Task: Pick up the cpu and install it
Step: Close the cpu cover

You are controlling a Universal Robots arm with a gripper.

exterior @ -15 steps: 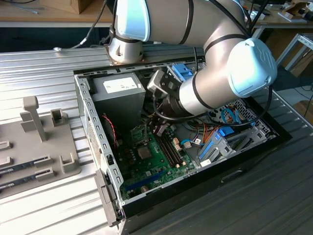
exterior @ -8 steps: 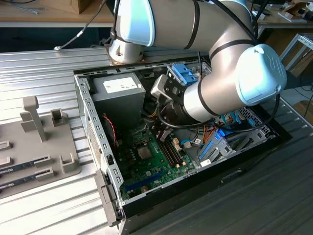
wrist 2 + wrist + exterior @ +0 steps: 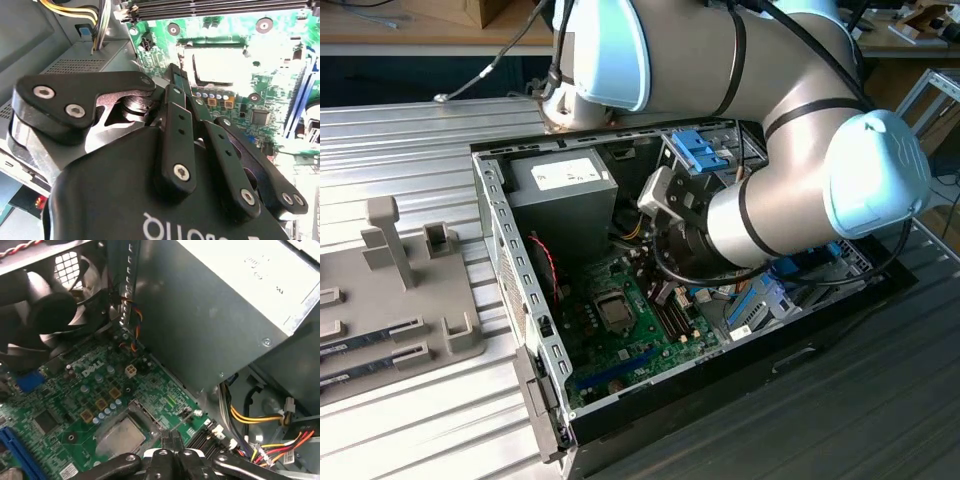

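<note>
Gripper: the gripper (image 3: 172, 75) hangs inside the open computer case (image 3: 520, 300), fingers drawn together on nothing, tips just above the motherboard (image 3: 80, 390)

Cpu: the cpu (image 3: 121, 436) sits flat in its socket mid-board; in the exterior view it is the dark square (image 3: 613, 312) left of the arm

Handling: I'd judge it light, stiff and fragile, with a smooth metal top; hold it by opposite edges

Case contents: grey power supply (image 3: 565, 190) at the far end, black fan (image 3: 45, 305), yellow and red cables (image 3: 260, 430), memory slots (image 3: 220, 7)

Worktop: ribbed metal worktop (image 3: 410, 150) carries a grey holder tray (image 3: 395, 300) on the exterior view's left
</note>
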